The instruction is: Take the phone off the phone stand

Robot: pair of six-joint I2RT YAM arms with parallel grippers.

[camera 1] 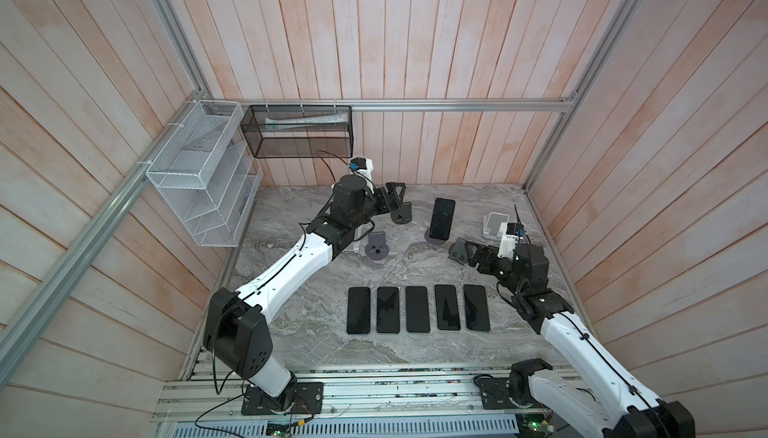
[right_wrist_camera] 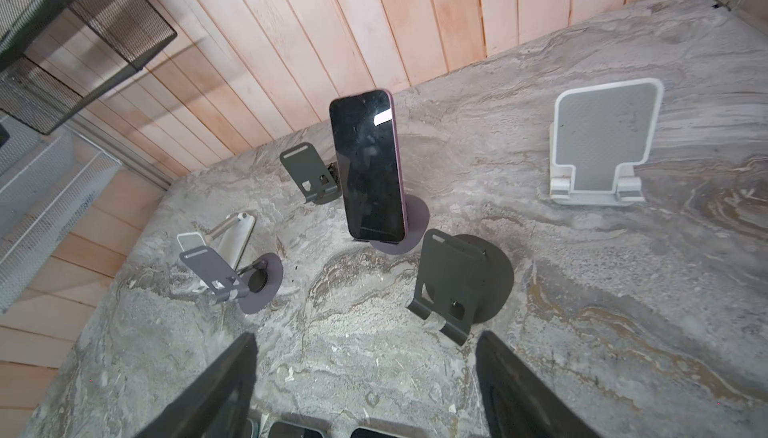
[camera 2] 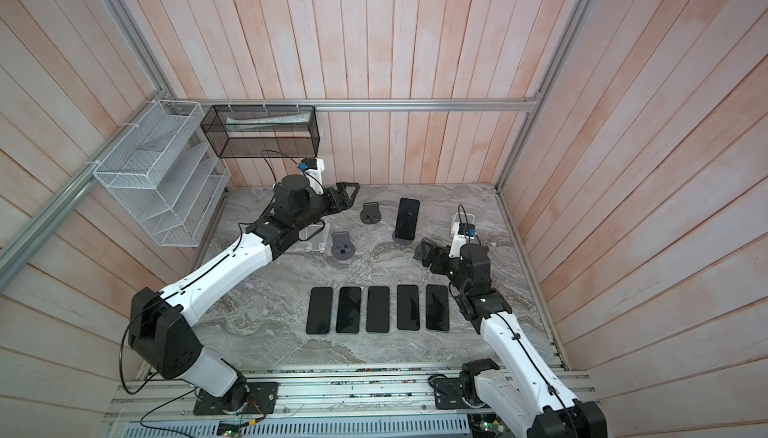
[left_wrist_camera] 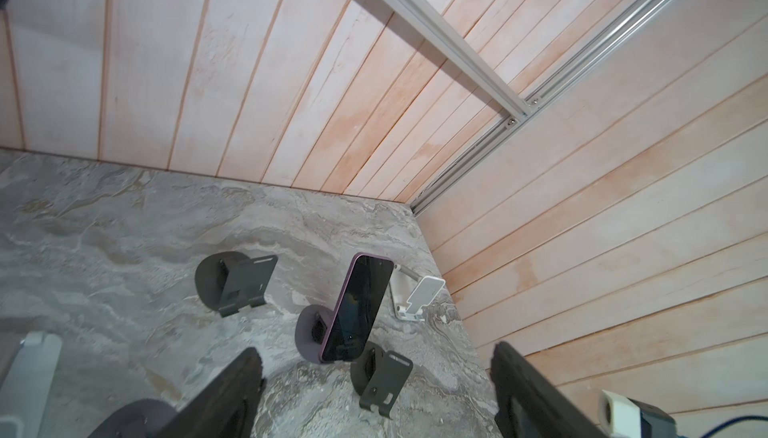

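Stands crowd the back of the grey marble worktop (camera 1: 316, 340). One dark grey metal stand (right_wrist_camera: 453, 282) sits between the right fingers (right_wrist_camera: 519, 386) and the black purple-edged phone (right_wrist_camera: 370, 166). A second dark grey stand (camera 1: 401, 213) is near the left fingers (left_wrist_camera: 224, 394). The phone leans upright on its round-based purple-grey phone stand (right_wrist_camera: 417, 220), at the back middle. Five black phones (camera 1: 417, 309) lie flat in a front row. Both pairs of fingers are spread wide and hold nothing.

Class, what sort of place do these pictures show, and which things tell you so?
Probably a robot test cell: panelled walls framed by aluminium rail, two robot arms mounted at a marble-look tabletop, and five phones in a neat row by empty phone stands.
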